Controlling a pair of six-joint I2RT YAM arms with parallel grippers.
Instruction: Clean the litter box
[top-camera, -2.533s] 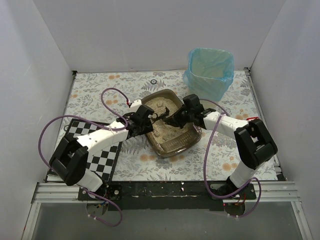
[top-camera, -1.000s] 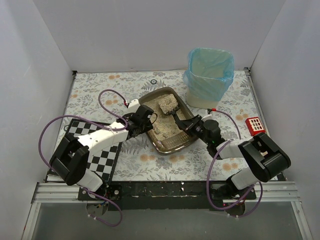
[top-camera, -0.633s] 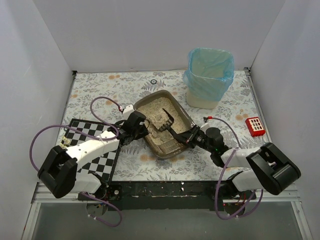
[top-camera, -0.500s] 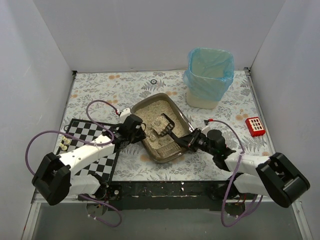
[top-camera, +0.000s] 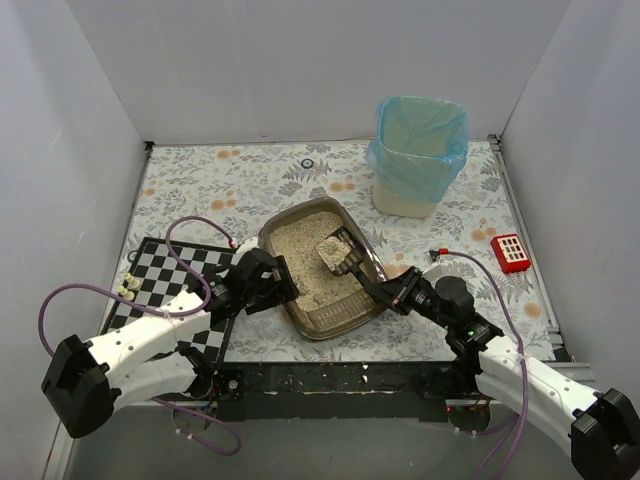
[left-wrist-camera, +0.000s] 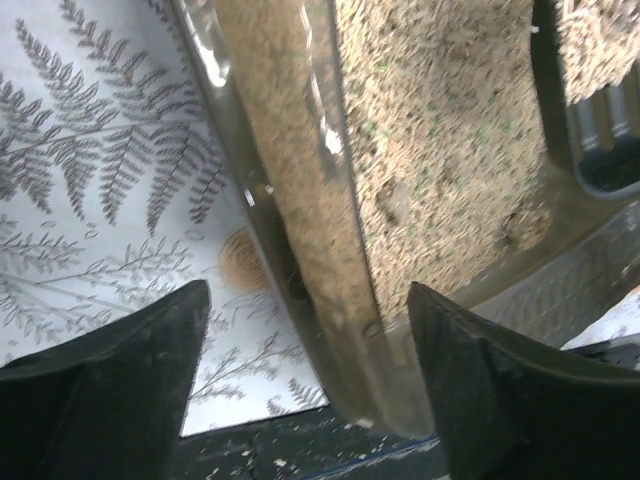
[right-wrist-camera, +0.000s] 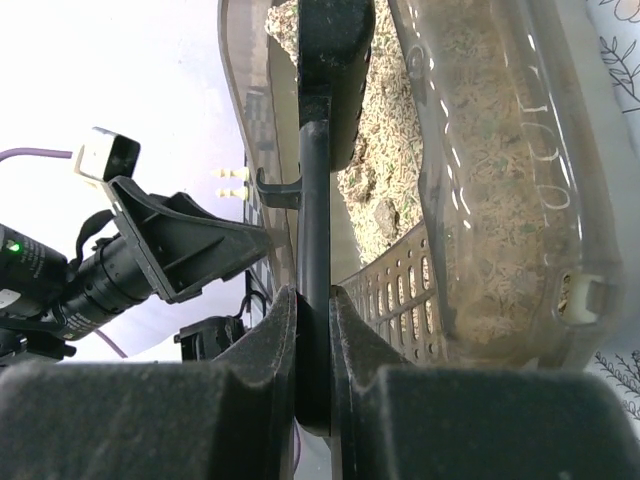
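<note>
The litter box (top-camera: 330, 318), a dark brown translucent tray of beige litter, lies at the middle of the table, turned at an angle. My left gripper (top-camera: 277, 287) is open at the box's left rim. In the left wrist view (left-wrist-camera: 305, 300) its fingers stand wide apart with the box wall (left-wrist-camera: 300, 200) between them. My right gripper (top-camera: 396, 293) is shut on the handle of the black slotted scoop (top-camera: 338, 254), whose head holds a heap of litter above the box. The right wrist view shows the gripper (right-wrist-camera: 314, 300) clamped on the handle (right-wrist-camera: 314, 180), with the box (right-wrist-camera: 480, 200) to the right.
A beige bin with a blue bag (top-camera: 420, 150) stands at the back right. A red block (top-camera: 511, 252) lies at the right. A chessboard mat (top-camera: 175, 270) lies at the left with small pale pieces (top-camera: 128, 288). White walls close in three sides.
Both arms have drawn back toward the near edge. The litter box has slid nearer and leftward and turned. The scoop now holds litter over the box's far half.
</note>
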